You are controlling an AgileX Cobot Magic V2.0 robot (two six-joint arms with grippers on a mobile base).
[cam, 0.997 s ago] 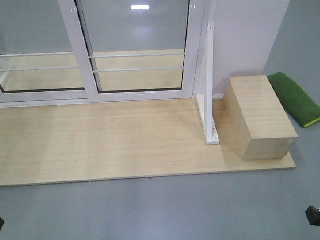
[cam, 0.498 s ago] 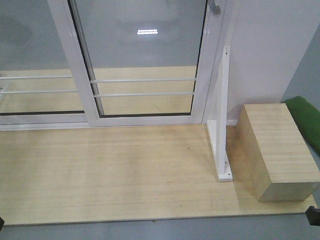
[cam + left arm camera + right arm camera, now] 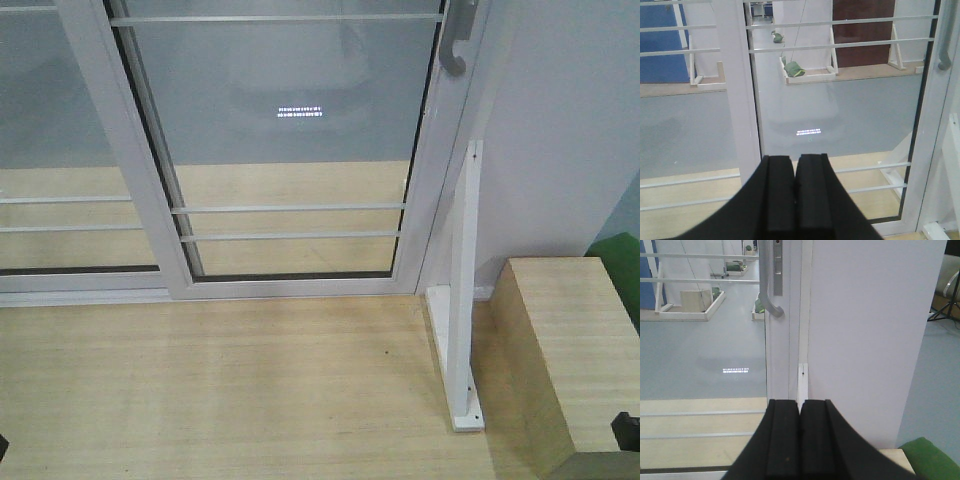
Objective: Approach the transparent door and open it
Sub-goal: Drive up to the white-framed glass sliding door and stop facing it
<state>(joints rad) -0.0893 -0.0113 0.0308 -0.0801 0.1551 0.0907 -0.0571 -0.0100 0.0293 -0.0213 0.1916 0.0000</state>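
The transparent door (image 3: 290, 150) is a white-framed glass sliding panel with thin horizontal white bars, standing closed. Its curved silver handle (image 3: 458, 45) sits on the right stile at the top of the front view. The handle also shows in the right wrist view (image 3: 771, 285) and at the right edge of the left wrist view (image 3: 946, 45). My left gripper (image 3: 795, 165) is shut and empty, facing the glass left of the handle. My right gripper (image 3: 800, 407) is shut and empty, below the handle and apart from it.
A similar glass panel without a handle (image 3: 50, 140) stands to the left. A white wall (image 3: 570, 130) is on the right, with a white upright brace (image 3: 462, 300) and a wooden box (image 3: 570, 350) at its foot. A wooden platform (image 3: 220, 390) lies before the door.
The view has advanced toward the door. The door and handle loom larger and the platform's front edge has dropped out of view. The door has not moved.
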